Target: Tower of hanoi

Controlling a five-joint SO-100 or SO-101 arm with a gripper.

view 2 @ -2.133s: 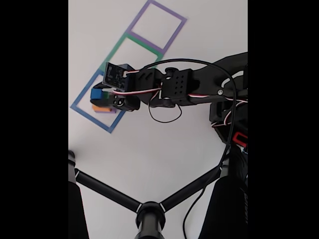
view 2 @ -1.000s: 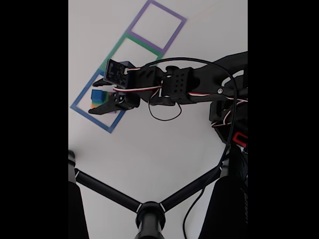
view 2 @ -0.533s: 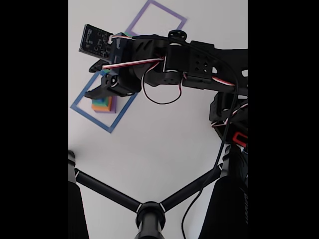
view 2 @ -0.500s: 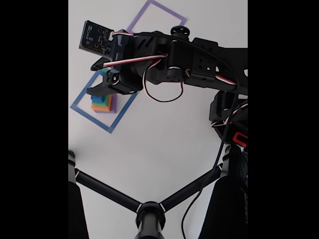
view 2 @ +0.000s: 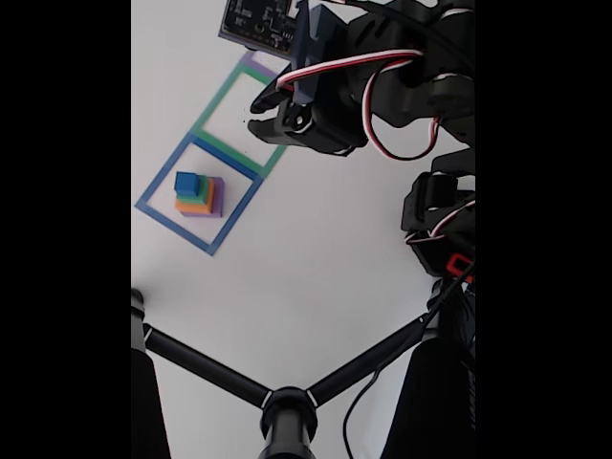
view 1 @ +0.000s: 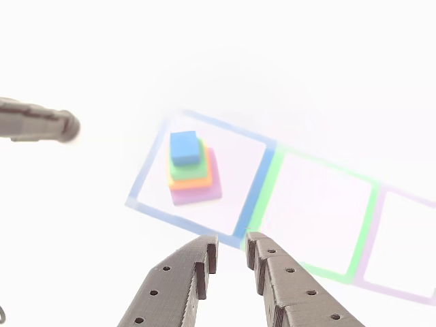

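Blue tape marks the square [view 1: 252,197] that we see in the other view, and inside it stands a small tower of blocks [view 1: 193,170]: a purple block [view 1: 212,191] at the bottom, then an orange block [view 1: 201,181], a green block [view 1: 197,167] and a blue block [view 1: 184,148] on top. To the right of it there is a green tape square [view 1: 364,225], and beside that a purple tape square [view 1: 381,289], both with nothing inside. At the lower edge we see the gripper [view 1: 231,251] with its two grey fingers [view 1: 178,286] close to each other, a narrow gap between them, and nothing held. A grey bar [view 1: 37,122] comes in from the left edge.

In the fixed view we see the tower [view 2: 198,195] in the blue square [view 2: 172,222], on the white table [view 2: 306,277]. The gripper [view 2: 260,113] is raised above the green square [view 2: 222,96], well apart from the tower, and it holds nothing; the jaws look nearly closed here. Red and white wires [view 2: 382,76] run along the black arm [view 2: 402,57]. A black stand [view 2: 287,406] with spread legs is at the bottom of this view.
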